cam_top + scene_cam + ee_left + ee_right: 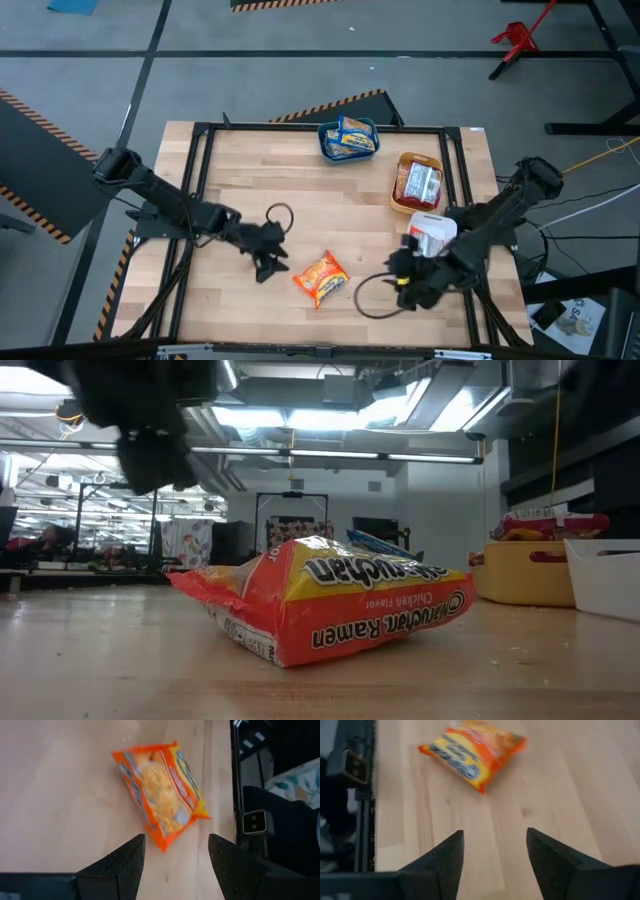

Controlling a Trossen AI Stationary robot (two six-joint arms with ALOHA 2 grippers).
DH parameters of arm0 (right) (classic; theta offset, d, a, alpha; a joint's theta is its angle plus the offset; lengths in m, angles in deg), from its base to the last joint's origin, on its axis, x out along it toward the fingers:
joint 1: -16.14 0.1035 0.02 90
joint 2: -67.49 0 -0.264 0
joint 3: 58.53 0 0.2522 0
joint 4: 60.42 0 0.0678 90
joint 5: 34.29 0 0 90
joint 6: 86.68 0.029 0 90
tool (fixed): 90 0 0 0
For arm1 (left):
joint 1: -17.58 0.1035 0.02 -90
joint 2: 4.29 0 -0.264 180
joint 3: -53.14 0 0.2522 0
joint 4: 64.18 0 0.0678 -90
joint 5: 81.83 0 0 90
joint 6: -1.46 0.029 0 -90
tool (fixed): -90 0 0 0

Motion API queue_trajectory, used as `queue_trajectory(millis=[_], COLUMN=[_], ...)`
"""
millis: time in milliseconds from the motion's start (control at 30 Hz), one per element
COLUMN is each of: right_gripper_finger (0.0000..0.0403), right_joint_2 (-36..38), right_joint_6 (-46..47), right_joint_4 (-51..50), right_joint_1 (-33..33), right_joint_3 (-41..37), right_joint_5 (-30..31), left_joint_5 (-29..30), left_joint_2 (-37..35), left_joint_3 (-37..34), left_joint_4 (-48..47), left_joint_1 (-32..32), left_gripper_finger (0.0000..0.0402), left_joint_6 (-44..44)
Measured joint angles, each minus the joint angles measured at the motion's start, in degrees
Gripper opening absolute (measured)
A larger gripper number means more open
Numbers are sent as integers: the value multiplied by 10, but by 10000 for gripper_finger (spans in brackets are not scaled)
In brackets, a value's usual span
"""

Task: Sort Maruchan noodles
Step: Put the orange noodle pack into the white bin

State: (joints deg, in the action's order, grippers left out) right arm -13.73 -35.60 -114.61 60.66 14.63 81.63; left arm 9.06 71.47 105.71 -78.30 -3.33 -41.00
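Here, on the bare wood table [240, 200], one orange packet [320, 278] lying loose near the front edge, between the two arms, touched by neither. Left gripper [268, 262] just beside it, hovering, jaws released and empty, dark fingers [117, 867] spread wide in the wrist view with the packet just ahead of them. Right gripper [408, 283] farther off to the other side, jaws likewise released and empty, aimed across open wood toward the same packet. Behind, well apart: a blue bin [347, 139] holding blue-and-yellow packets, an orange bin [416, 184] holding red-and-silver ones, a white bin [432, 232] beside the right arm. Likely risks: glossy crinkled plastic slipping from a pinch taken on the thin sealed edge; the packet sliding on the smooth wood if pushed rather than gripped; the brittle noodle block inside cracking under a hard squeeze; both arms meeting over one target; a drop into a bin of the wrong colour. Packet puffy, pillow-shaped, sitting tilted with one end raised in the low view, printed "Ramen" and "Chicken Flavor". Table pale, matte, fine-grained, framed by black rails.
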Motion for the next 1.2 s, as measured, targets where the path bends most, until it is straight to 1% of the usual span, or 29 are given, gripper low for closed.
queue_trajectory(millis=[100, 167, 267, 400, 500, 567, 667, 767, 1000, 1067, 1200], right_gripper_finger=[216, 236, 265, 297, 314, 319, 321, 320, 319, 319, 319], right_joint_2=[-30, -53, -87, -131, -160, -178, -199, -218, -256, -267, -285], right_joint_6=[-113, -164, -199, -235, -263, -277, -290, -302, -306, -306, -308], right_joint_4=[64, 97, 124, 165, 202, 232, 246, 247, 282, 308, 325], right_joint_1=[-36, -57, -88, -126, -144, -153, -155, -153, -163, -167, -179], right_joint_3=[0, 0, 0, 0, 0, 0, 0, 0, 0, 0, 0], right_joint_5=[-48, -68, -90, -142, -169, -182, -188, -180, -138, -141, -150], left_joint_5=[44, 73, 101, 119, 125, 125, 129, 132, 131, 129, 111], left_joint_2=[21, 37, 62, 98, 127, 143, 172, 199, 242, 247, 263], left_joint_3=[0, 0, 0, 0, 0, 0, 0, 0, 0, 0, 0], left_joint_4=[1, 3, 30, 74, 97, 97, 116, 145, 195, 206, 242], left_joint_1=[-42, -64, -88, -108, -113, -113, -109, -102, -82, -78, -67], left_gripper_finger=[212, 212, 212, 212, 212, 212, 212, 212, 212, 212, 212], left_joint_6=[-42, -67, -93, -114, -117, -127, -130, -130, -127, -125, -116])
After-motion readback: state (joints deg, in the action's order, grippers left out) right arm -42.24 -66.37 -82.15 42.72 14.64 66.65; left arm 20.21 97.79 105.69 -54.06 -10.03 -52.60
